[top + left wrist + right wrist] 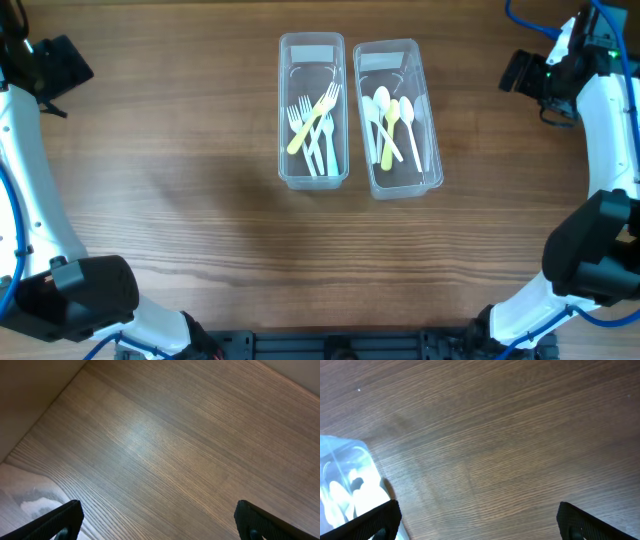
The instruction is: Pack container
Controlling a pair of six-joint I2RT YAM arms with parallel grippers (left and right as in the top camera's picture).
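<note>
Brown wood-grain table (200, 200) is filling the overhead view. Two white arms are curving along its sides, the left arm (22, 160) at nine o'clock and the right arm (612, 130) at three o'clock. Two clear containers are standing just beside each other toward twelve o'clock from the table's centre. The left container (312, 45) is holding forks (322, 140) (white ones, with one yellow lying across them). The right container (386, 55) is holding spoons (410, 125), white with one yellow. The left gripper (160, 522) is hanging over bare wood, fingers spread wide and gripping nothing. The right gripper (480, 520) is doing likewise, the spoon box showing at eight o'clock in its wrist view.
</note>
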